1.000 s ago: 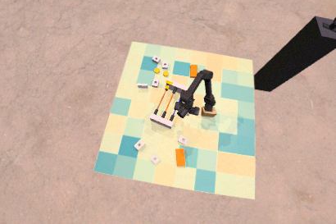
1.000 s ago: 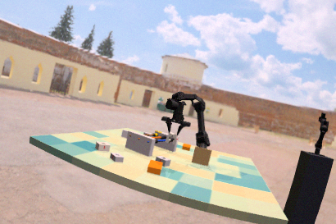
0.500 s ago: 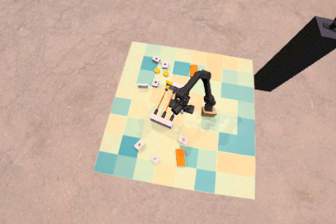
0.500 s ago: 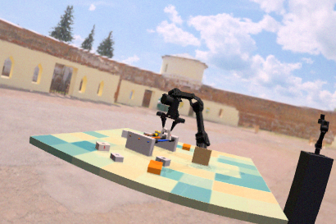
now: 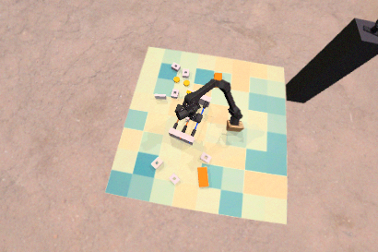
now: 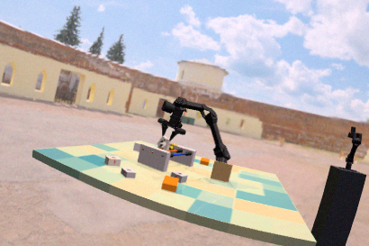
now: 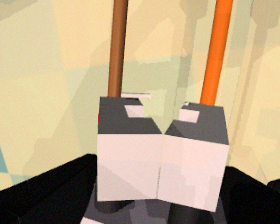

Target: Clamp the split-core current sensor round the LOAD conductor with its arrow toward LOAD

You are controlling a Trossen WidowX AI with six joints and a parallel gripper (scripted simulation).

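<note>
My gripper [image 5: 188, 118] [image 6: 166, 137] [image 7: 162, 172] is shut on the open sensor [image 6: 163, 142] [image 7: 163, 155], holding it over the conductors. In the wrist view its two pale halves with dark grey ends meet in the middle and spread in a V. The brown conductor [image 7: 118, 50] runs behind the left half, the orange conductor [image 7: 217, 50] [image 5: 185, 123] behind the right half; neither is seen inside the opening. The blue conductor [image 5: 198, 125] [image 6: 181, 154] is to the right. The sensor's height above them is unclear. The arrow and LOAD marker cannot be read.
The conductors run between a pale front wall [image 5: 181, 137] [image 6: 153, 158] and a rear wall [image 5: 205, 101]. Several pale blocks with holes, yellow discs [image 5: 176, 79] and two orange blocks [image 5: 203, 177] [image 5: 218, 76] lie around. A black pedestal [image 5: 329, 65] [image 6: 338, 203] stands at the right.
</note>
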